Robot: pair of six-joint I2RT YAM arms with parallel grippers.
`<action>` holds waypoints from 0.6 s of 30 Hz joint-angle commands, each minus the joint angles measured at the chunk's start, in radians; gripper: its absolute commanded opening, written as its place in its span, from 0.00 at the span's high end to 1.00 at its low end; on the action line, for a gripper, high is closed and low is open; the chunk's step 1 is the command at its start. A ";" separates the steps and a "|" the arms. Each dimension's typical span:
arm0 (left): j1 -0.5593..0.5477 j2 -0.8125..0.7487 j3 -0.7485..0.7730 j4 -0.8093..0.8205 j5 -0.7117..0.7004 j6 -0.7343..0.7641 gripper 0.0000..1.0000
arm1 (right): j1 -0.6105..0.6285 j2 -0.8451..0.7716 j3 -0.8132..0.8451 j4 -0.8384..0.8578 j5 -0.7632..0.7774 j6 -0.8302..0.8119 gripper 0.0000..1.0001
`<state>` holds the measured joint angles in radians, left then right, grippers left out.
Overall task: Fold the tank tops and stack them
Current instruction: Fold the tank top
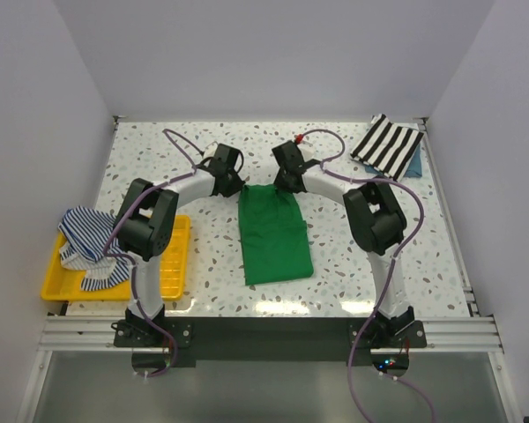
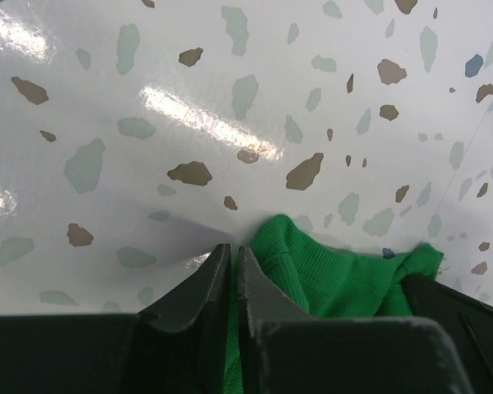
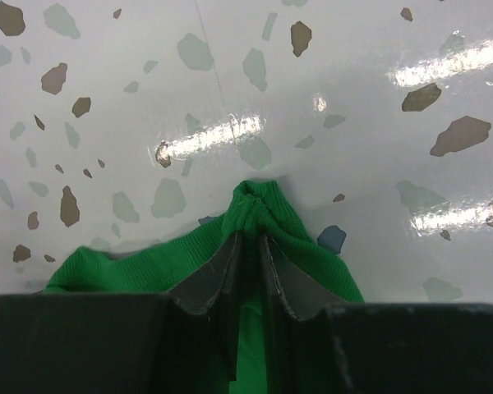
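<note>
- Middle of the desk [image 1: 335, 264]: the green tank top [image 1: 276, 233] lies flat as a long narrow panel, running from the centre towards the near edge and slightly slanted.
- Both arms reach in over its far end, one to each far corner.
- Left hand [image 2: 232, 249] is at the far left corner. Its fingers [image 2: 214, 283] are nearly together, tips down on the speckled surface.
- The wrist view is tight here, but a thin edge of green cloth seems nipped in the slit between them, and the rest of the fabric bunches up just to their right.
- Right hand [image 3: 251, 238] is at the far right corner, clamped on the green cloth.
- The fabric is gathered into a small pucker that pokes out just past the tips, and green spreads out on both sides below.
- Over at the left edge, near the front, the navy-and-white striped tank top [image 1: 81, 231] sits crumpled in the yellow tray [image 1: 178, 256], spilling over the tray's far left corner.
- It is well apart from both hands and from the green one.
- Far right corner of the desk: a black-and-white striped cloth [image 1: 386, 145] lies flat, with something blue peeking out at its right side.
</note>
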<state>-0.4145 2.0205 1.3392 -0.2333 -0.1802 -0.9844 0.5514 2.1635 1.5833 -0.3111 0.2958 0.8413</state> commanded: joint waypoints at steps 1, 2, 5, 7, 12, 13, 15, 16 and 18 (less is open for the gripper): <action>0.008 0.001 0.035 0.006 -0.018 0.012 0.87 | 0.004 0.013 -0.002 0.050 -0.009 0.054 0.84; 0.008 0.001 0.035 0.008 -0.016 0.015 0.87 | 0.002 0.016 -0.003 0.052 0.000 0.058 0.84; 0.008 -0.002 0.038 0.011 -0.013 0.016 0.87 | 0.001 0.022 -0.006 0.053 0.029 0.059 0.84; 0.009 0.004 0.052 0.006 -0.015 0.024 0.87 | -0.002 0.025 -0.003 0.052 0.066 0.062 0.84; 0.028 0.030 0.097 0.002 -0.015 0.039 0.85 | -0.025 0.047 0.033 0.021 0.121 0.073 0.84; 0.031 0.035 0.119 0.003 -0.008 0.044 0.83 | -0.031 0.051 0.037 0.018 0.126 0.076 0.84; 0.040 0.055 0.144 0.021 0.010 0.073 0.77 | -0.039 0.056 0.049 0.017 0.129 0.074 0.84; 0.043 0.064 0.172 0.044 0.043 0.084 0.72 | -0.045 0.062 0.056 0.015 0.134 0.076 0.84; 0.051 0.081 0.201 0.051 0.064 0.108 0.66 | -0.056 0.078 0.082 0.004 0.140 0.074 0.84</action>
<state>-0.3809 2.0792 1.4681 -0.2359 -0.1570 -0.9360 0.5236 2.2051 1.6176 -0.2901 0.3679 0.8982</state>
